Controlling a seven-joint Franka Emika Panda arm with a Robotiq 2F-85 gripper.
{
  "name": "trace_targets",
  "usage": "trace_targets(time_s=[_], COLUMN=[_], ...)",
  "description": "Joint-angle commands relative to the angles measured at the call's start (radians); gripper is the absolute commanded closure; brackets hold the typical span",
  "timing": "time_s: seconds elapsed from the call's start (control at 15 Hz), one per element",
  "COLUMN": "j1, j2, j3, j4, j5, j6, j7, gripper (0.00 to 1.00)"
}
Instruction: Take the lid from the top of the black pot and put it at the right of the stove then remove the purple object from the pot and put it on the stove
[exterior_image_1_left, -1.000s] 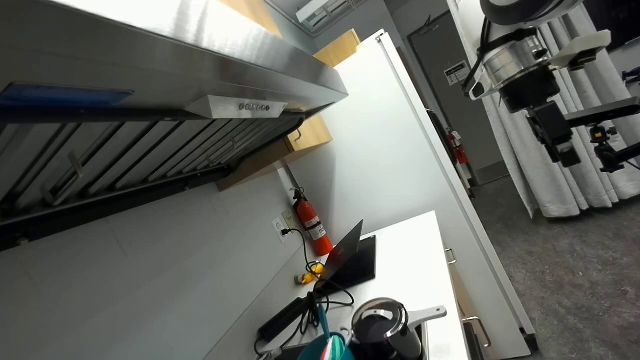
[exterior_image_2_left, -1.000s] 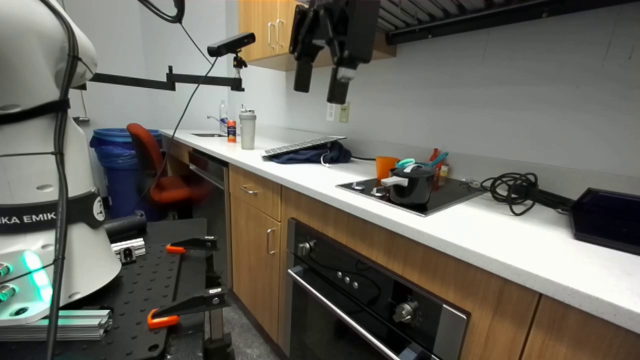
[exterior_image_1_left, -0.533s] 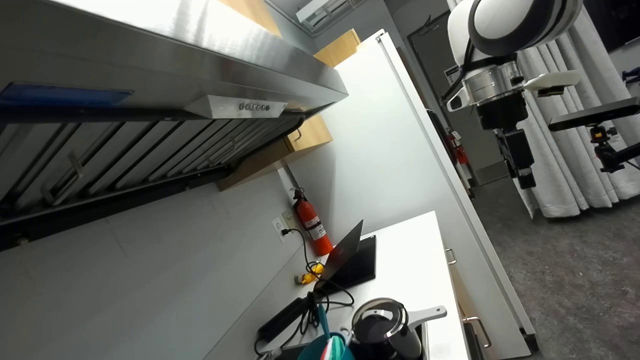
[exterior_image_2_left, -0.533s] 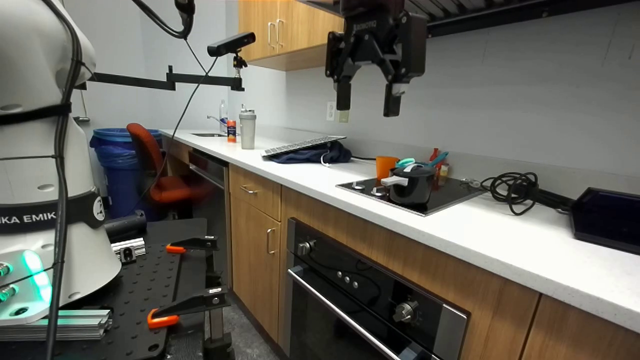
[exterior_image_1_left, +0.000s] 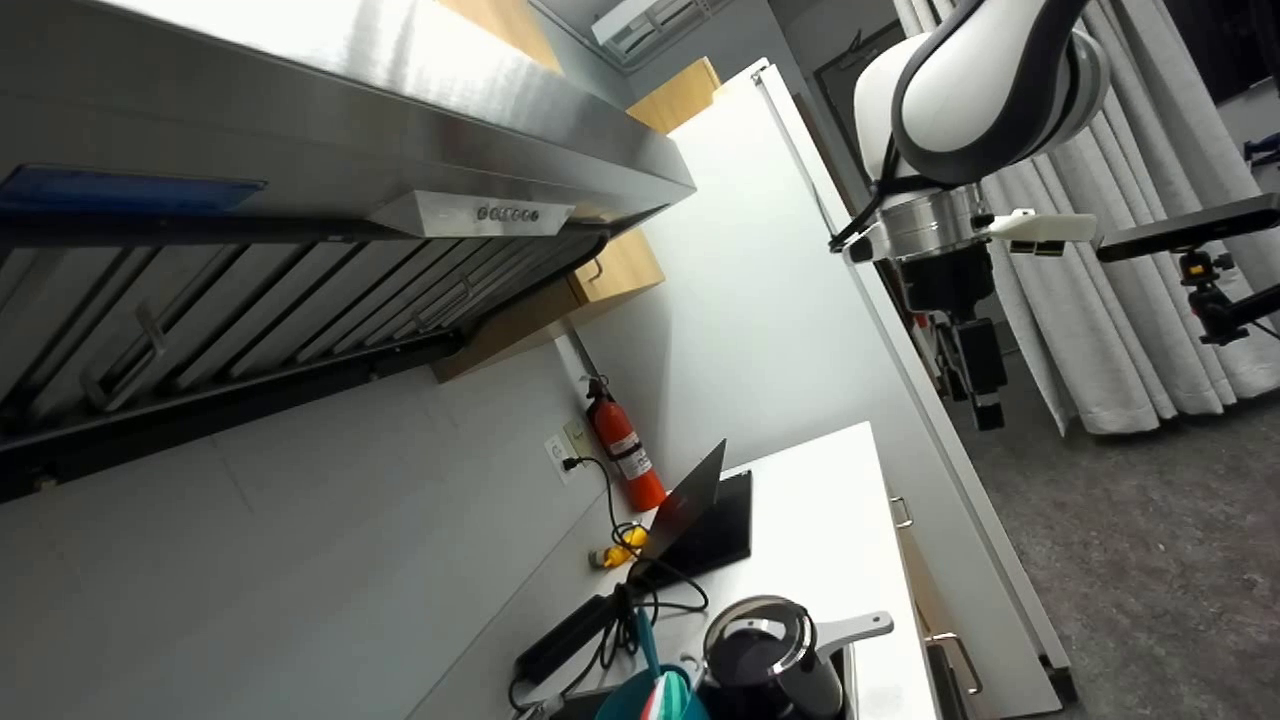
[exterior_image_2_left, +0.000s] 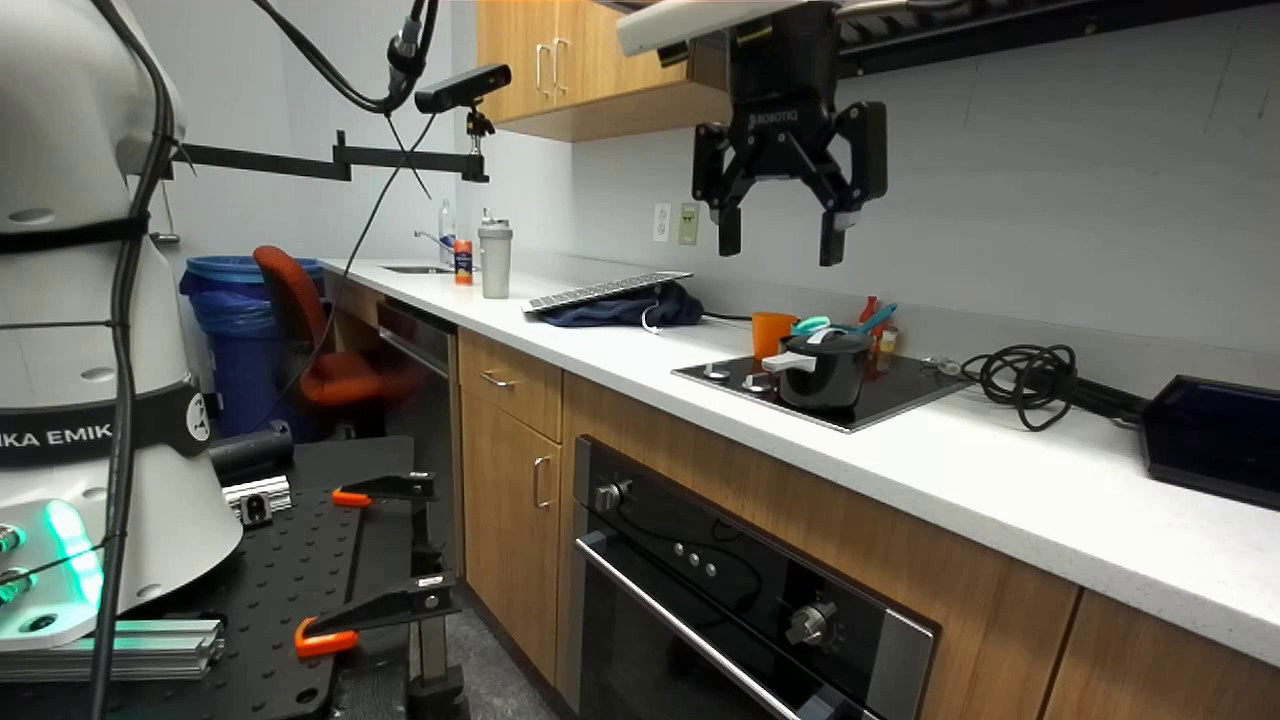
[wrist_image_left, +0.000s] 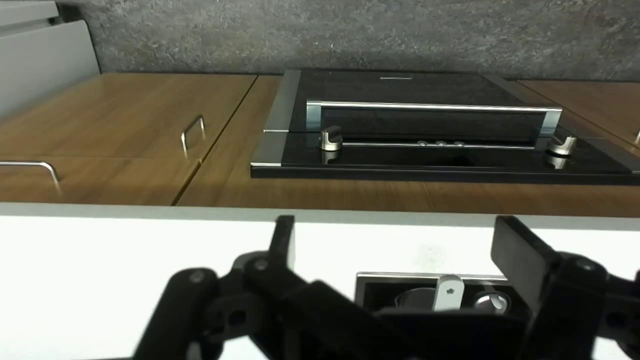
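Observation:
The black pot (exterior_image_2_left: 822, 380) stands on the black stove (exterior_image_2_left: 905, 390), its pale side handle (exterior_image_2_left: 790, 362) pointing to the counter's front edge. The shiny lid (exterior_image_2_left: 838, 342) sits on top of the pot. In an exterior view the glassy lid (exterior_image_1_left: 752, 640), the pot (exterior_image_1_left: 815, 692) and the handle (exterior_image_1_left: 858, 628) show at the bottom. The purple object is out of sight. My gripper (exterior_image_2_left: 780, 255) is open and empty, well above the counter and apart from the pot; it also shows in an exterior view (exterior_image_1_left: 972, 402). In the wrist view the handle (wrist_image_left: 449, 290) shows between the open fingers (wrist_image_left: 395, 235); the gripper body hides the rest.
A teal container with utensils (exterior_image_1_left: 640, 700) and an orange cup (exterior_image_2_left: 772, 333) stand beside the pot. A coiled cable (exterior_image_2_left: 1025, 385) and a dark tray (exterior_image_2_left: 1215, 440) lie on the counter right of the stove. A range hood (exterior_image_1_left: 400, 120) hangs overhead.
The gripper has come lower and closer to the stove side, moving right and down in an exterior view. It has turned, so its spread fingers show more squarely. The pot and lid have not moved.

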Motion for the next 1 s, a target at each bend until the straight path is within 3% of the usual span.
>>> trace_targets(time_s=[0.0, 0.07, 0.53, 0.93], j1=[0.013, -0.013, -0.012, 0.027], j2=[0.057, 0.028, 0.046, 0.117], j3=[0.027, 0.039, 0.05, 0.066], j4=[0.046, 0.015, 0.031, 0.019], j5=[0.075, 0.037, 0.045, 0.159], j6=[0.018, 0.01, 0.01, 0.085], j7=[-0.063, -0.021, -0.031, -0.128], gripper=[0.0, 0.0, 0.0, 0.0])
